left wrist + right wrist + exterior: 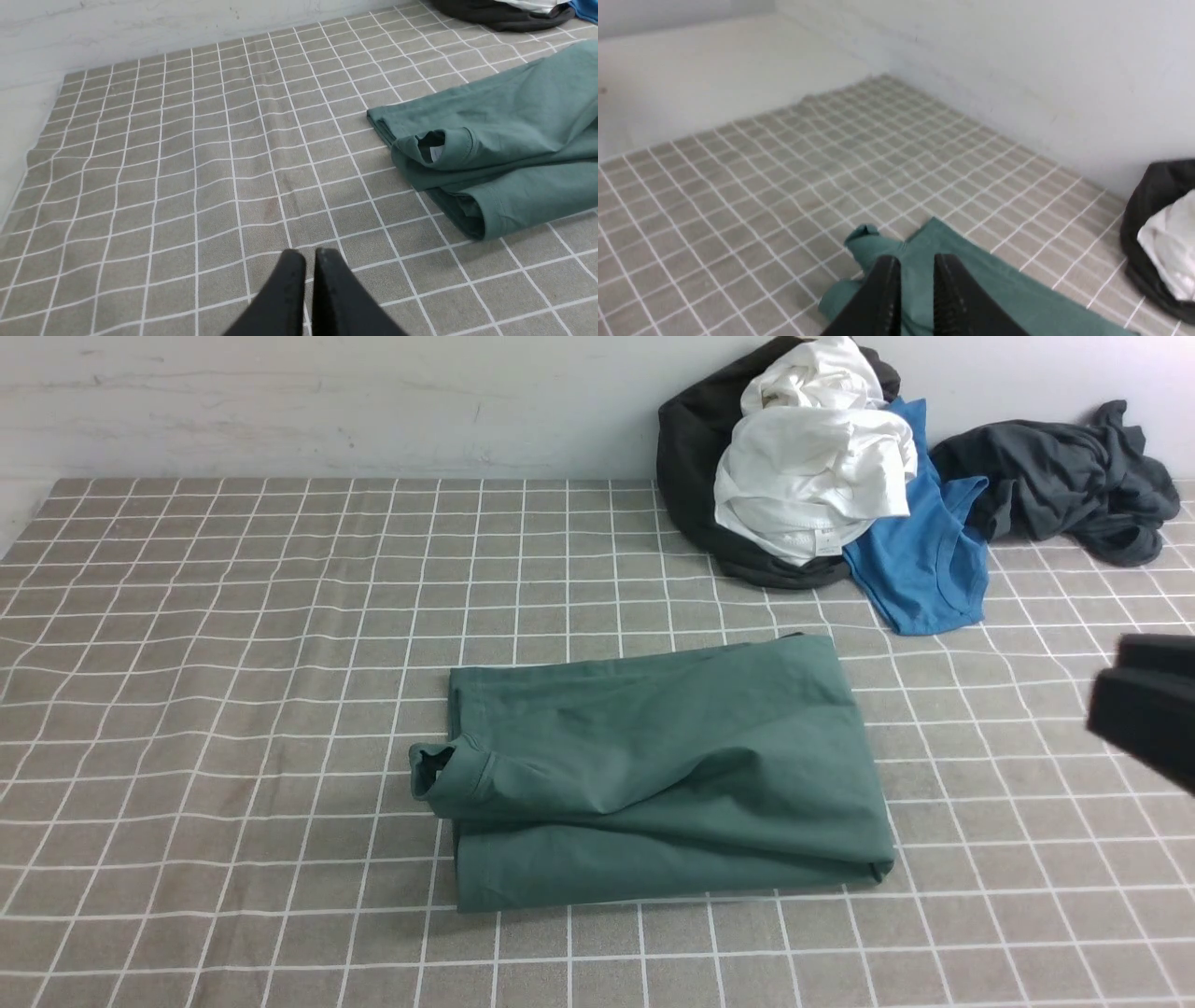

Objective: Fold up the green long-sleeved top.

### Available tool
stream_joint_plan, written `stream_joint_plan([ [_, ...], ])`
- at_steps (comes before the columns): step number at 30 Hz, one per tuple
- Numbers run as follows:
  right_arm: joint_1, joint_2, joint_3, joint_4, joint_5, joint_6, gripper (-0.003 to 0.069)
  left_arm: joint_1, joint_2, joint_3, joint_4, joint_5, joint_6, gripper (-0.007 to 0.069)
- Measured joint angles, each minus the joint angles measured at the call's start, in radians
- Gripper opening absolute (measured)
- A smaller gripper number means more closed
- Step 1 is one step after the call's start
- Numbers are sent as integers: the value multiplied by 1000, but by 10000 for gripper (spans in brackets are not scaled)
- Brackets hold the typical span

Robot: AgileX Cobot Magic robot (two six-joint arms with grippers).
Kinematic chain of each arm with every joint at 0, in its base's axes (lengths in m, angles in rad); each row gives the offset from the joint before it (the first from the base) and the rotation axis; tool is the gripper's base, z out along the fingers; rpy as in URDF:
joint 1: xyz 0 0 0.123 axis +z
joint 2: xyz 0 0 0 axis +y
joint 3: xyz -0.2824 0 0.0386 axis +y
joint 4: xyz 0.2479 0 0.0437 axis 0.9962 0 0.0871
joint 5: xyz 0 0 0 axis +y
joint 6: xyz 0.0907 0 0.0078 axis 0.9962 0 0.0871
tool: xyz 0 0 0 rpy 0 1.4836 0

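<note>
The green long-sleeved top (653, 775) lies folded into a rough rectangle in the middle of the checked tablecloth, with one cuffed sleeve end (434, 777) sticking out on its left side. It also shows in the left wrist view (509, 140) and the right wrist view (971, 280). My left gripper (310, 255) is shut and empty, above bare cloth to the left of the top; it is out of the front view. My right gripper (917, 262) is nearly closed and empty, held up to the right of the top. It shows at the front view's right edge (1141, 683).
A pile of clothes lies at the back right against the wall: a black garment (691, 448), a white one (812, 467), a bright blue tee (924, 560) and a dark grey garment (1064, 485). The tablecloth (233, 663) ends at the left edge by the wall.
</note>
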Motion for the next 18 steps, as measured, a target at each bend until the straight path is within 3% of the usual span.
stream_joint_plan([
  [6,0,-141,69,-17,-19,0,105,0,-1,11,0,6,-1,13],
  [18,0,-152,73,-20,7,0,105,0,-1,20,0,7,-1,13],
])
